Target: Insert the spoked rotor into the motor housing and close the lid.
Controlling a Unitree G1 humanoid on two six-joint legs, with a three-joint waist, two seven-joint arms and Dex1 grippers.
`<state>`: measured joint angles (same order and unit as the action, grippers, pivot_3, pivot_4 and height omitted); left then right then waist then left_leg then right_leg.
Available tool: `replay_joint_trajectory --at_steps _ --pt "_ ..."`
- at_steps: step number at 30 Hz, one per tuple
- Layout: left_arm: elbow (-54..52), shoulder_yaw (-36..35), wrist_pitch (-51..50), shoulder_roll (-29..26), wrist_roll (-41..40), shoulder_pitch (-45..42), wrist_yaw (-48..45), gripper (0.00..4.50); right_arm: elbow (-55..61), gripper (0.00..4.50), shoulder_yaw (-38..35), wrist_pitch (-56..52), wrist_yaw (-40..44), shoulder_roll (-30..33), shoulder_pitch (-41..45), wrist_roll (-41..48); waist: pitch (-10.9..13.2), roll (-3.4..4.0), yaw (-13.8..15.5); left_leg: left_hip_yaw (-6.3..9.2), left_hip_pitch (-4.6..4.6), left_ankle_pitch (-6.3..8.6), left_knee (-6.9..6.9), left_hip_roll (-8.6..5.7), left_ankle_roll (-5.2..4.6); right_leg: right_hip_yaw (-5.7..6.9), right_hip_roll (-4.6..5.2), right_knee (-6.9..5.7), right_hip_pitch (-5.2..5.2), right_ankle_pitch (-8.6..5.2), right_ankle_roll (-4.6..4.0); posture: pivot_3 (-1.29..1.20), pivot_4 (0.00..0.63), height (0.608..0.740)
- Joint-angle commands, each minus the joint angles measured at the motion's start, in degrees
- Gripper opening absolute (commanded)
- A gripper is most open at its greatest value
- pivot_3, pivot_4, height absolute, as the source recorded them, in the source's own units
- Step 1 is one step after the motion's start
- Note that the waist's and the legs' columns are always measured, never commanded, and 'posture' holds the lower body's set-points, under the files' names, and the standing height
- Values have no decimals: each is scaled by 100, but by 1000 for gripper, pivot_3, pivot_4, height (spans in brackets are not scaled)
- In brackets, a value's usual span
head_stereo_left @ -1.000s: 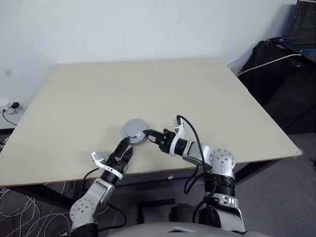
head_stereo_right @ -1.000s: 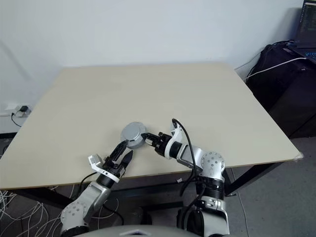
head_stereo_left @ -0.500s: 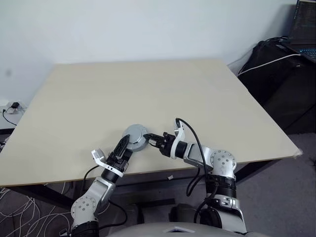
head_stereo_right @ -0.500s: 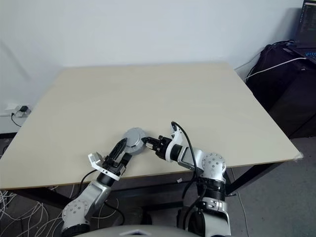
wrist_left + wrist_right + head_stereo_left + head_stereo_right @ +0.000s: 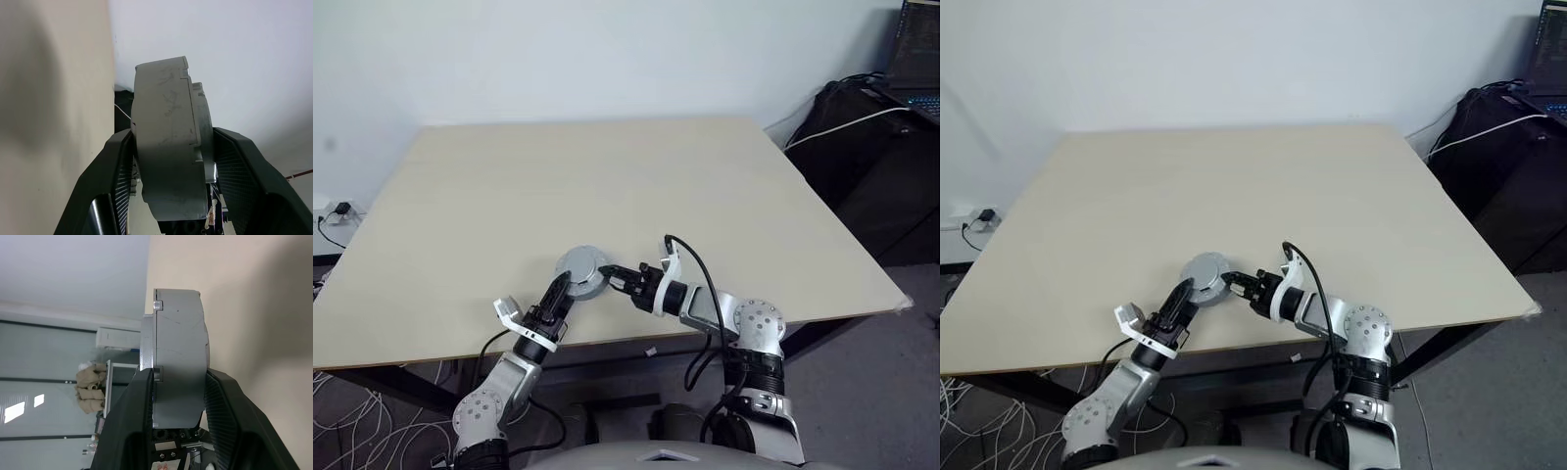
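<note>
a wide pale table fills the room's middle, and near its front edge the robot's two arms meet over one small grey puck. that puck is the motor housing with the lid already seated on it; the wrist views show the two as a stacked grey drum with a seam and a small step along one side, held up off the tabletop. the spoked ring cannot be made out and is presumably shut inside.

the right gripper pinches the drum across its thickness, one finger on the lid face and one on the housing. the left gripper brackets the opposite edge, both of its fingers pressed against the drum, so it grips too.

the step in hand looks like pressing the lid home. done well, both claws should squeeze squarely across the seam, pressure even on both sides, with the step lined up so the lid does not cock or pop loose.
</note>
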<state>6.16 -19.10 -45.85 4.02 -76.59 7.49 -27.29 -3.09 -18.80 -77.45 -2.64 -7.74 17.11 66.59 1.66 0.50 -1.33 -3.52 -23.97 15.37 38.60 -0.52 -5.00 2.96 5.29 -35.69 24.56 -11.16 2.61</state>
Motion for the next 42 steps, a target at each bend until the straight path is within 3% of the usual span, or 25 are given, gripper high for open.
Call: replay_joint_trajectory --at_steps 1,15,34,40,42 --pt "17 131 -310 -34 -94 -164 -188 2154 223 1223 376 -148 112 -543 -376 307 2 -3 -2 0 0 0 0 0 0 0 -1 0 0 0 0 0 0 740" --pt "-184 241 -959 -168 -267 -75 -102 2135 93 1220 615 -382 290 -279 -350 403 3 -4 -8 1 1 0 0 3 0 -1 15 0 1 0 0 0 0 740" --pt "-567 48 -598 179 -314 142 99 2110 111 1219 479 -125 271 -158 -457 188 4 -3 -5 2 0 1 -1 3 0 -1 25 3 1 0 0 0 0 740" --pt "-640 70 -588 173 -301 181 150 2110 356 1219 836 209 598 -12 -557 -83 4 -3 -11 1 0 2 -4 3 1 -2 24 5 2 0 0 0 0 740" --pt "-657 83 -593 160 -287 185 156 2110 364 1923 890 274 661 3 -576 -89 4 -3 -12 2 0 2 -5 3 1 -1 23 6 2 0 0 0 0 740"
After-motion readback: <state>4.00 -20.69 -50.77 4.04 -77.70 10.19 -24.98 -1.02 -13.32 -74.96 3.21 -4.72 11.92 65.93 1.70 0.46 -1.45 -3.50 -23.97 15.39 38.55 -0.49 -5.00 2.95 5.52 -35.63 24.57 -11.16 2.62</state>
